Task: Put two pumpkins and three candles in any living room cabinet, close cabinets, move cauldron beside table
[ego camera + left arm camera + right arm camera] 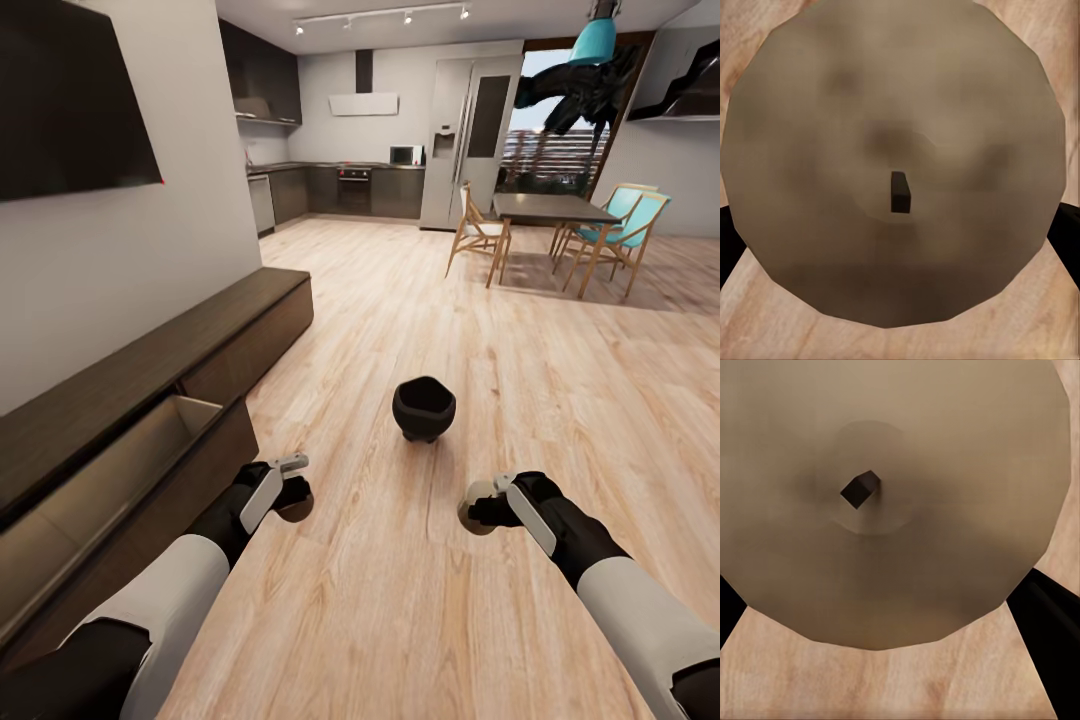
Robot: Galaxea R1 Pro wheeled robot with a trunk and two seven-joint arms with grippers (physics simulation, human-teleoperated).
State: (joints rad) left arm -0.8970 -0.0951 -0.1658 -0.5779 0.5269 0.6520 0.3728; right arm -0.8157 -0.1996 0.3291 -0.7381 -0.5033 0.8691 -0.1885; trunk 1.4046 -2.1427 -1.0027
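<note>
Pale wood flooring (520, 330) runs from the living room back to a kitchen and a dining set, and along the wall on the robot's left the long dark cabinet (150, 380) is seen with one drawer (110, 470) pulled out, its pale inside exposed and apparently empty. The black cauldron (424, 407) stands on the floor just ahead, between the two arms and apart from both. A tan candle (292, 500) is clenched in the left hand (285, 490); in the left wrist view its round top and dark wick (899, 192) are seen end-on between the dark fingers (1066, 232), so the candle is held upright from above. A second candle (478, 505) is grasped in the same way by the right hand (490, 505), its top (881, 495) and wick facing that wrist camera. Both candles are carried low over the floor, apparently so that they stay level during transport. The drawer is judged to have been left open to receive them, the left candle being nearer to it. No pumpkins or coffee table can be made out, so the cauldron's placement is judged still outstanding.
</note>
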